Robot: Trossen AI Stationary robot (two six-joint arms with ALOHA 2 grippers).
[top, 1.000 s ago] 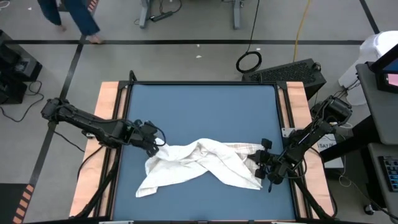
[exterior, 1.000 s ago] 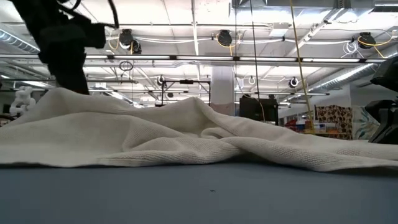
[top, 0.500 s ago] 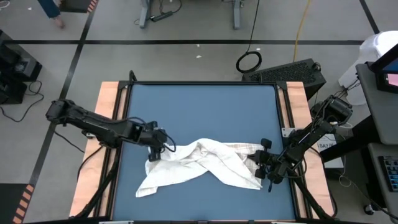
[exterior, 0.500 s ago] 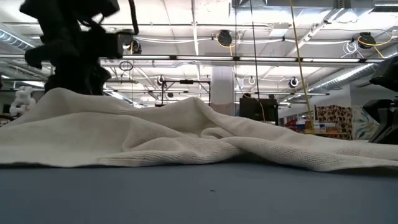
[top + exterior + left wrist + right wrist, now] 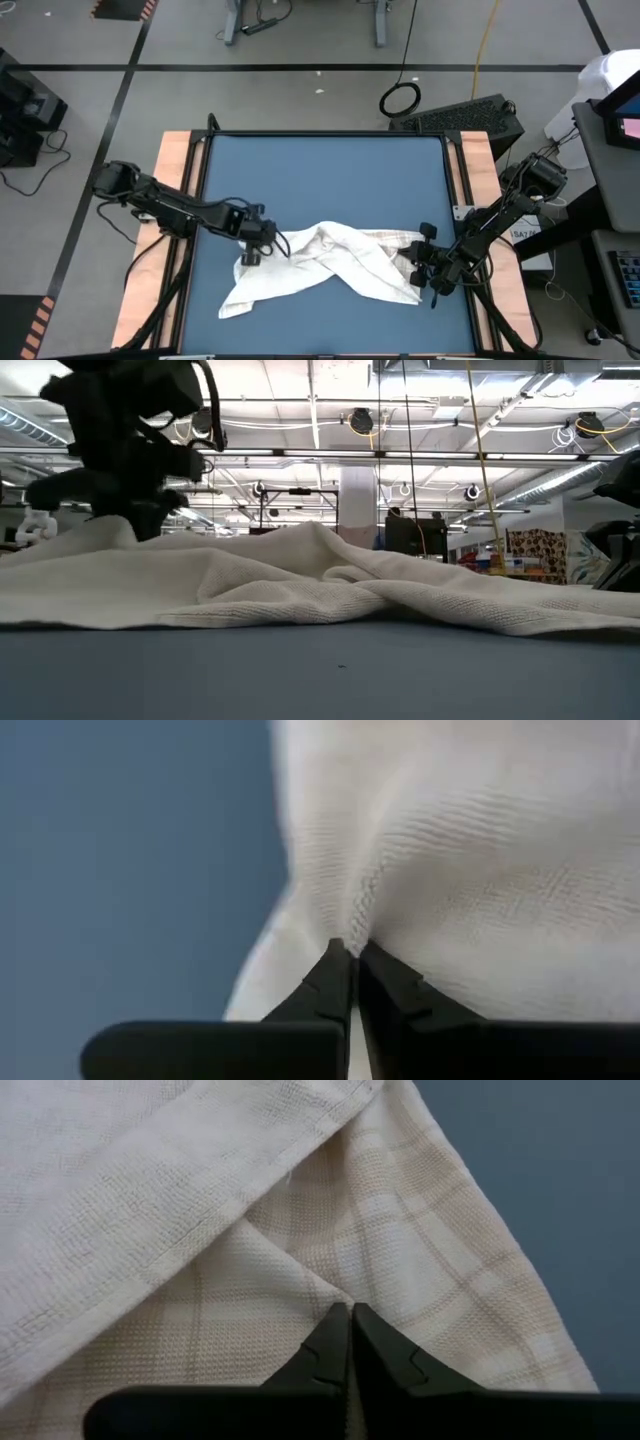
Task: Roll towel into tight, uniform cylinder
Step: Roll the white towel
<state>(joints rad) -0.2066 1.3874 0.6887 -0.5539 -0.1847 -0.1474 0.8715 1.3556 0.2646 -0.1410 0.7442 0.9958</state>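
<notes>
The towel (image 5: 320,262) lies crumpled and twisted on the near half of the blue mat (image 5: 320,170), its two ends well apart and folds crossing in the middle, so we judge the step in hand to be spreading it flat before any rolling can begin. Our left gripper (image 5: 262,243) sits at the towel's left end with its fingers (image 5: 335,982) clenched on a pinch of cloth, the fabric puckering right at the tips in the left wrist view. Our right gripper (image 5: 425,266) is at the opposite end, fingers (image 5: 335,1342) likewise pressed together on a fold of the checked weave. To do this well, we think both ends should be drawn apart evenly and low over the worktop (image 5: 178,160), keeping the cloth taut enough for the crossed folds to fall open without dragging the whole towel to one side. If either pinch holds only a ridge and not a true corner, the towel may come out skewed, and a skewed sheet will not give a uniform cylinder.
</notes>
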